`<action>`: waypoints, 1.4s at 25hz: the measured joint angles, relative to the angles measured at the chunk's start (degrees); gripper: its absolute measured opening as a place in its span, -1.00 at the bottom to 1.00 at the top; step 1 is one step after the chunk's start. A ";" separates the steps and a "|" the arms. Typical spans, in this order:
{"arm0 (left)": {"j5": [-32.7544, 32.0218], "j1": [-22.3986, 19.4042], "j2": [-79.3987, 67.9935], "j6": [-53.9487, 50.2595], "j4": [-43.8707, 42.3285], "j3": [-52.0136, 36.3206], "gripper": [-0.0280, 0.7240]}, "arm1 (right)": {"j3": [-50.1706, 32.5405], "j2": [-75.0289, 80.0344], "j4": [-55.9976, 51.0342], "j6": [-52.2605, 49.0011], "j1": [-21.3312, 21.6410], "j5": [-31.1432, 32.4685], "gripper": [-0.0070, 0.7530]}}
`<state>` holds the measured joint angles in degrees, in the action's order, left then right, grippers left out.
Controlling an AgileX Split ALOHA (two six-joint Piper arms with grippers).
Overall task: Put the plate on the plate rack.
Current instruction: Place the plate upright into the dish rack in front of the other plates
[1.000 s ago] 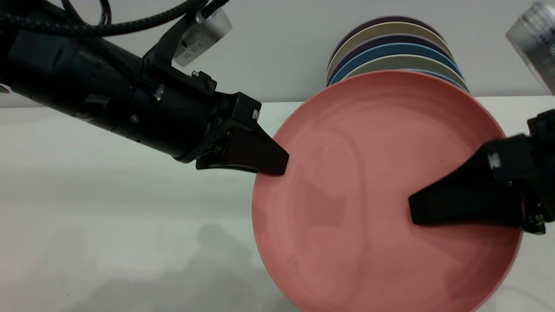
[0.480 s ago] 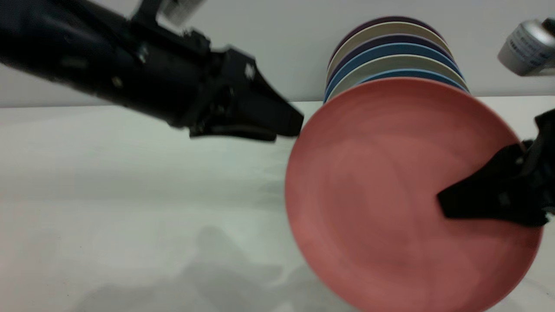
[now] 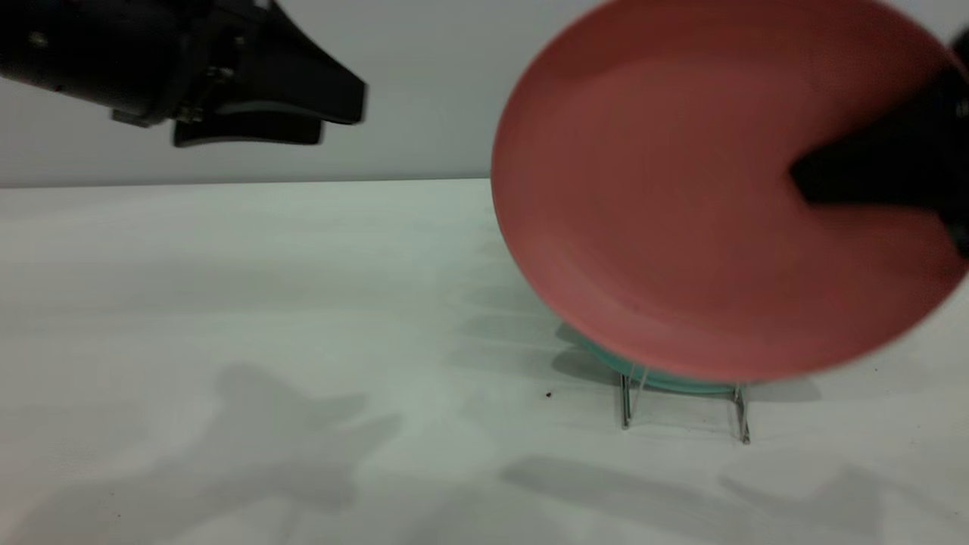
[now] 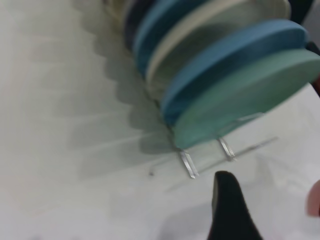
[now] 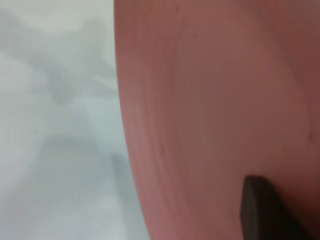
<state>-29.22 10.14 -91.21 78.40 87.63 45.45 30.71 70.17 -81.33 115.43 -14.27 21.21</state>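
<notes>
Up in the air at the right, the plate is tilted with its face toward the room, pinched at its right edge by the right gripper — one dark finger lies across the pink face, the other is hidden behind. Plate's lower rim hangs in the air in front of the plate rack, not seated in it. Only the rack's front wire legs show from outside; a teal plate peeks out just under the pink rim.

From the left wrist, the rack carries a row of upright plates: teal plate at the front, then a blue plate, a beige plate and more behind.

Left gripper hovers high at the left, well apart from the plate, fingers widely parted, holding nothing.

Table is matte white, marked by soft shadows of both arms and a small dark speck — plain grey wall behind.
</notes>
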 joint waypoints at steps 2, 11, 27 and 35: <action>0.05 -1.43 0.00 -0.06 -0.04 0.00 0.30 | 2.29 0.18 3.17 1.03 0.00 -0.49 -0.63; 0.10 -4.31 0.00 -0.16 -0.04 0.00 0.30 | 7.46 5.96 6.03 6.12 0.00 -3.80 -0.63; 0.10 -4.31 0.00 0.76 -0.04 0.00 0.30 | 10.57 12.62 10.29 6.17 0.00 -9.10 -0.63; 0.10 -4.31 0.00 0.88 -0.04 0.00 0.30 | 10.57 14.81 10.48 6.17 0.00 -10.66 -0.63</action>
<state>-29.11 5.83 -91.21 79.27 87.59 45.45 41.28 84.98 -70.85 121.60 -14.27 10.56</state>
